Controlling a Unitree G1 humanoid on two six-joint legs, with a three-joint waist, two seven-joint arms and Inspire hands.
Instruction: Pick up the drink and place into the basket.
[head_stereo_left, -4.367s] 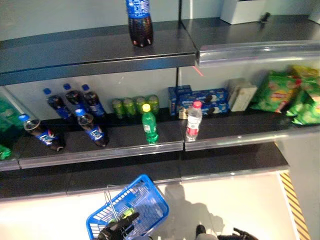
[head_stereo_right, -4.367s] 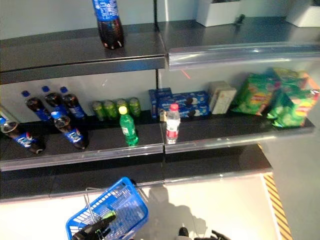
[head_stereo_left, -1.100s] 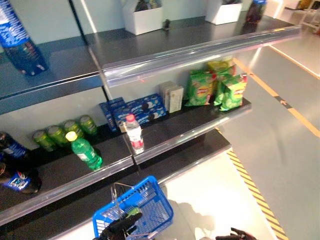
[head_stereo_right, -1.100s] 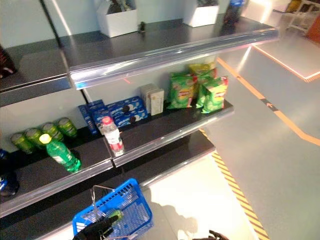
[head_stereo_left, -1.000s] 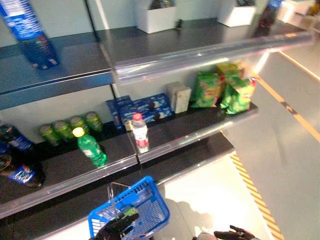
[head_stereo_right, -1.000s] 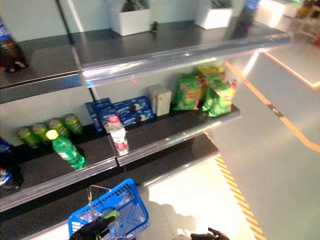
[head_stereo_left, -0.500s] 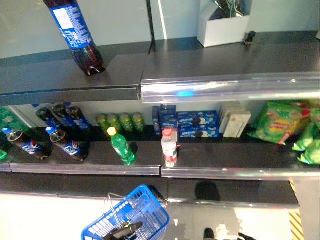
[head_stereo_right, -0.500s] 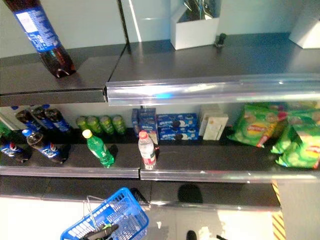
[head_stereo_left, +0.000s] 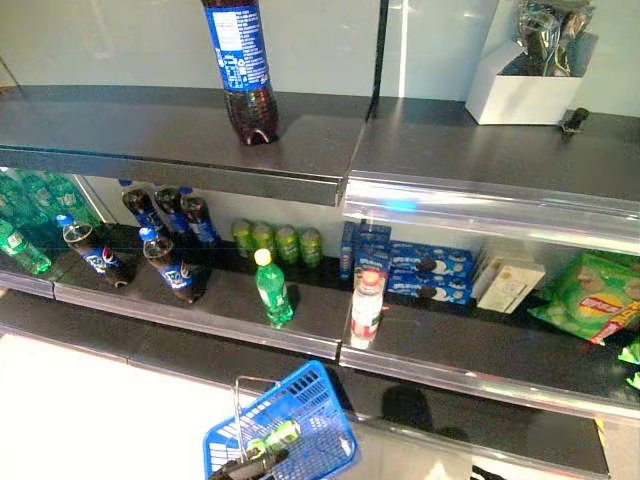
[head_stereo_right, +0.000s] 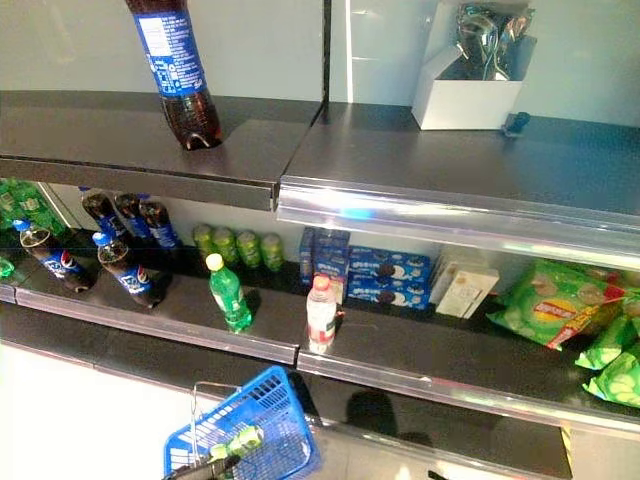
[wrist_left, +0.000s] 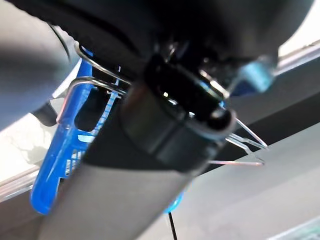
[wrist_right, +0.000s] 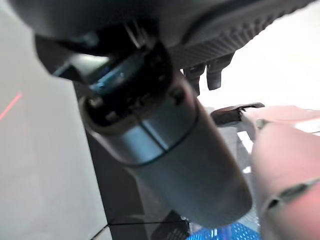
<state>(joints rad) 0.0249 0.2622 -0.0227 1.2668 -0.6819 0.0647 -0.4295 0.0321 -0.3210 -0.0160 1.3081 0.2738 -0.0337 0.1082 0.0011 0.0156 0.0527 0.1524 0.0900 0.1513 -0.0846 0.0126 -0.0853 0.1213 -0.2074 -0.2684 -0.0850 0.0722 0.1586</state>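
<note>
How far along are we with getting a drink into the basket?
Done: the left hand carries the blue plastic basket by its wire handle, below the shelves, and a green drink can lies in it. In hand: no drink; none shows at the right hand, which is low, off the shelves. Left: the pick and the placing of any further drink. The green bottle with a yellow cap and the clear red-capped bottle stand on the shelf, untouched.

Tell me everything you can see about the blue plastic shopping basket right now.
The blue plastic shopping basket has lattice walls and thin metal wire handles. It hangs tilted below the middle shelf, carried by the robot's left hand, whose dark fingers curl round a handle at the basket's near rim. A green drink can lies in the basket by the hand. The basket's floor is in view.
</note>
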